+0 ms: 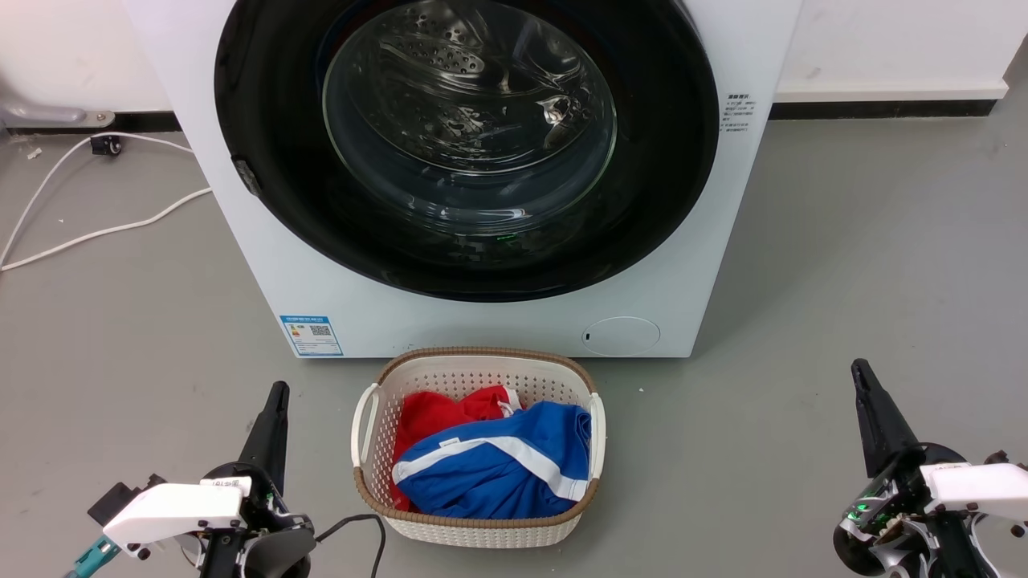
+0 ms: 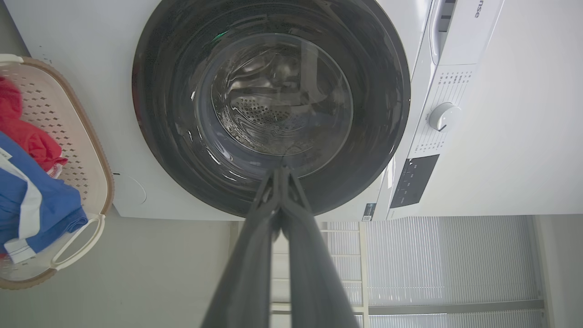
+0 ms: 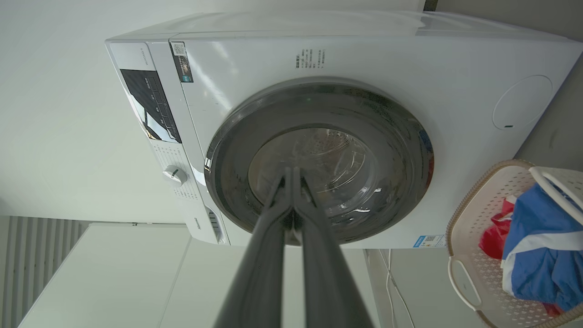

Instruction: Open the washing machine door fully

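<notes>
You had the left gripper (image 1: 277,395) low at the left of the head view. Its two dark fingers were pressed together with nothing between them. The right gripper (image 1: 861,376) sat low at the right, likewise pinched closed and empty. Both hung over bare grey floor (image 1: 843,257) and touched nothing.

The washing machine door (image 1: 470,144) lay flat against the white washing machine (image 1: 241,241), shut as far as the views showed. It stood ahead of your grippers and between them, well apart from both. The door's small latch tab (image 1: 246,177) was on its left rim, the side nearer your left gripper.

Along the left wrist, the closed left gripper (image 2: 280,175) pointed straight at the door (image 2: 182,114). Its tip lined up with the edge of the glass bowl, though the head view placed it well short of contact. Along the right wrist, the right gripper (image 3: 291,175) aimed at the door (image 3: 391,150) in the same way, its tip crossing the glass window.

A white laundry basket (image 1: 482,365) stood on the floor just before the machine, between the grippers, holding a red garment (image 1: 434,413) and a blue garment (image 1: 498,474). The small round white flap (image 1: 620,335) sat below the door at the right.
</notes>
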Robot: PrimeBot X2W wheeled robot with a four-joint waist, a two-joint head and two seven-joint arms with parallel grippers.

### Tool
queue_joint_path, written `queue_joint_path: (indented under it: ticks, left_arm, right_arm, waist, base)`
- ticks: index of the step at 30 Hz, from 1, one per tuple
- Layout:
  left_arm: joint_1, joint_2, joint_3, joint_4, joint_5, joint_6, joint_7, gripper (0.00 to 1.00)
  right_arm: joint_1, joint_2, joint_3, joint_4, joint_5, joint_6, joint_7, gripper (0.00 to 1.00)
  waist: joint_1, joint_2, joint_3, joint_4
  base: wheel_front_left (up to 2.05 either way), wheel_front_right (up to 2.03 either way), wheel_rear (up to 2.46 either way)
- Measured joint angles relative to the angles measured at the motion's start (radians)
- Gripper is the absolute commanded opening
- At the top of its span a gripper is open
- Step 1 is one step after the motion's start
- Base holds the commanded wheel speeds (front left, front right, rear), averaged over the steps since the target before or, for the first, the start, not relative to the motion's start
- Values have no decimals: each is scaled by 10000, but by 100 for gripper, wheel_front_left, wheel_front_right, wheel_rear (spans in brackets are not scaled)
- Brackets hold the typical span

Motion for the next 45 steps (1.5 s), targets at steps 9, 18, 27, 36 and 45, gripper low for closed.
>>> queue_joint_path:
  ticks: [9, 18, 27, 36, 45]
  left_arm:
    - [0, 0, 0, 0, 0, 0, 0, 0]
    - [0, 0, 0, 0, 0, 0, 0, 100]
    - [348, -48, -307, 190, 42, 12, -245, 100]
    - [348, -40, -757, -192, 512, 12, -681, 100]
    - [347, -40, -984, -667, 2073, 12, -1080, 100]
  right_arm:
    - [0, 0, 0, 0, 0, -2, 0, 0]
    - [-1, 0, -2, 0, 0, -2, 0, 100]
    - [403, 33, 173, 176, -4, -4, -230, 100]
    - [437, 10, 481, -130, -460, -4, -677, 100]
    - [469, -167, 677, -339, -1916, -4, -1076, 100]
  waist:
    - [0, 0, 0, 0]
    - [0, 0, 0, 0]
    - [0, 0, 0, -3]
    - [0, 0, -17, -2]
    - [0, 0, -27, 4]
  base:
    - [0, 0, 0]
    - [0, 0, 0]
    - [0, 0, 0]
    - [0, 0, 0]
    - [0, 0, 0]
